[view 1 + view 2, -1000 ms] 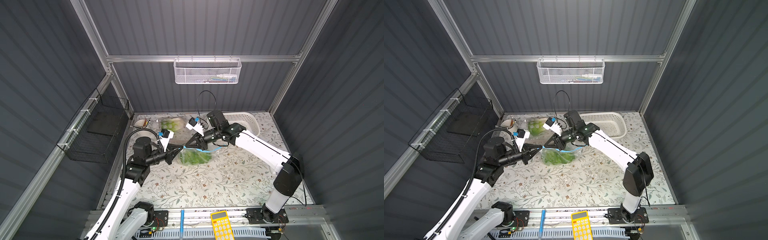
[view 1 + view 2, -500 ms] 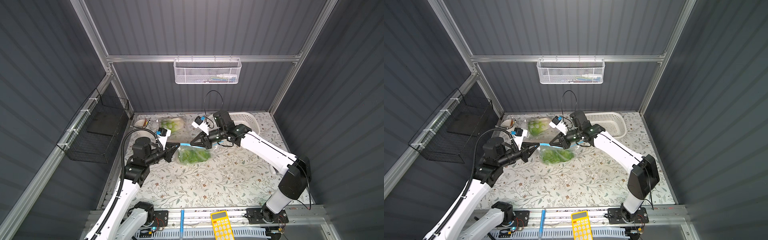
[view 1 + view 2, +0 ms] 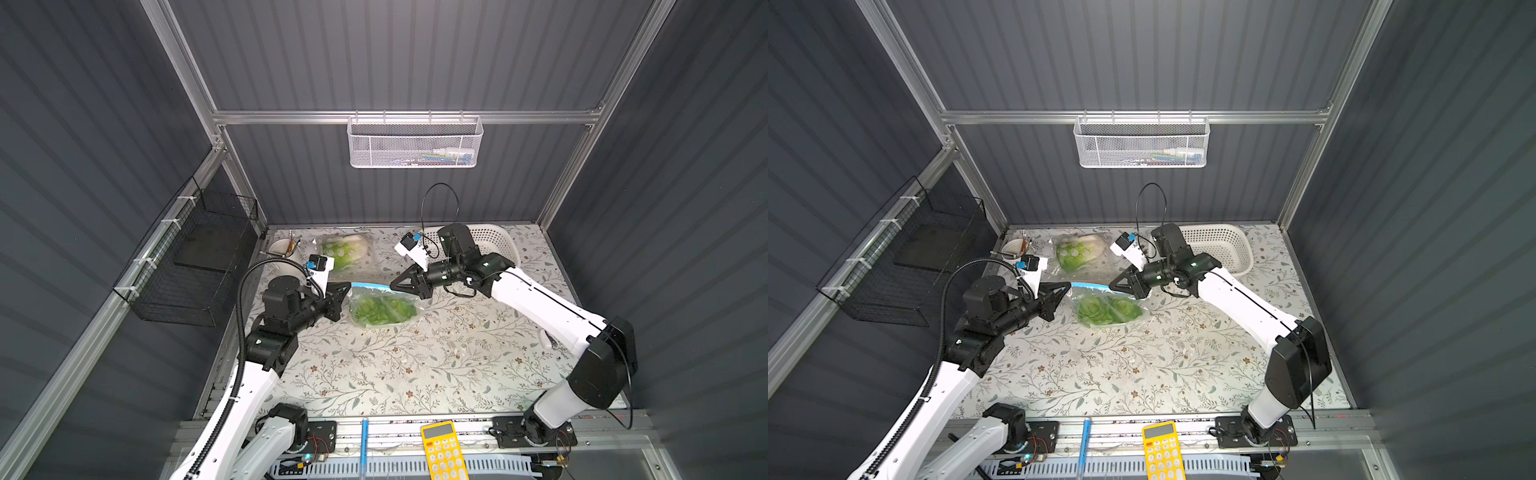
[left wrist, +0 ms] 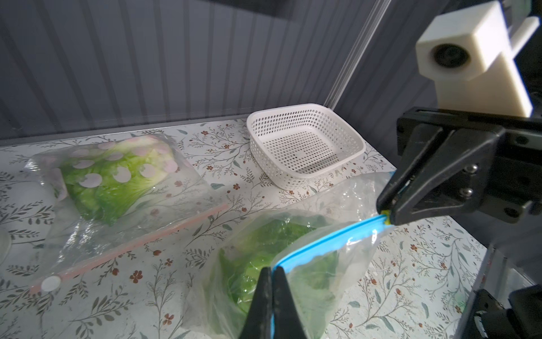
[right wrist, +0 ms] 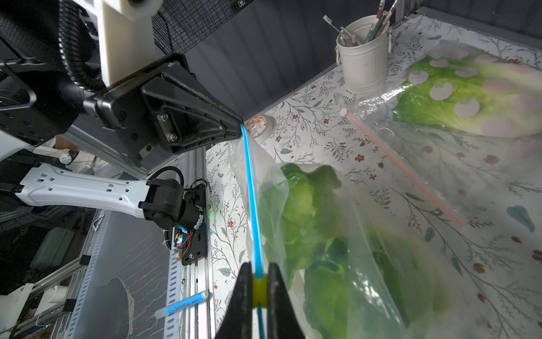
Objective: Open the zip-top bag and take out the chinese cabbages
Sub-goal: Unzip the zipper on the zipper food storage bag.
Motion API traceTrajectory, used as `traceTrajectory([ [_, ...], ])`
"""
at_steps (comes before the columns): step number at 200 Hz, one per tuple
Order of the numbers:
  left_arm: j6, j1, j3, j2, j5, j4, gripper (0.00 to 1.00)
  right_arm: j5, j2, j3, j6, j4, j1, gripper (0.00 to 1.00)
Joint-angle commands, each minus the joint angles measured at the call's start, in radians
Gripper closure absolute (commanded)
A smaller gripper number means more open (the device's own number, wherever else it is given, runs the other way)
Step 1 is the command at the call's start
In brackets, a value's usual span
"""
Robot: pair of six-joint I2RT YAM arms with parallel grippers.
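The bag [image 4: 352, 199] hangs between the 2 grippers by its blue zip [image 4: 322, 240], which stretches taut from one to the other. Its lower part seems to rest on the table [image 3: 415, 374], left of centre and toward the back.

The left gripper [image 4: 272, 268] is clamped tight on one end of the zip. The right gripper [image 5: 259, 270] is pinched closed on the yellow slider [image 5: 259, 289] at the other end. I cannot tell whether the seal has parted.

The cabbages [image 5: 299, 199] sit inside, low in the bag, below the zip and between the 2 grippers, touching neither. Only crinkly green leaves show through the film, and I cannot count the heads.

They should be light and soft. The leaves will likely bruise or tear under a hard pinch, so a gentle grip on the firmer stem end is probably best. The film looks thin, limp and slippery, so the mouth may sag shut unless 1 gripper holds the rim while the other reaches in.

A second bag [image 4: 117, 182] with a pink zip lies further back, and an empty basket [image 4: 305, 141] stands behind the right arm.
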Motion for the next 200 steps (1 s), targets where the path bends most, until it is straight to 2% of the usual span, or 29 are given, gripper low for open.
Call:
traceTrajectory([
  [1, -0.014, 0.02, 0.0, -0.025, -0.145, -0.017, 1.0, 0.028, -0.039, -0.027, 0.014, -0.019, -0.032, 1.0],
  [200, -0.031, 0.02, -0.006, -0.062, -0.362, -0.04, 1.0, 0.117, -0.172, -0.159, 0.013, -0.031, -0.108, 1.0],
])
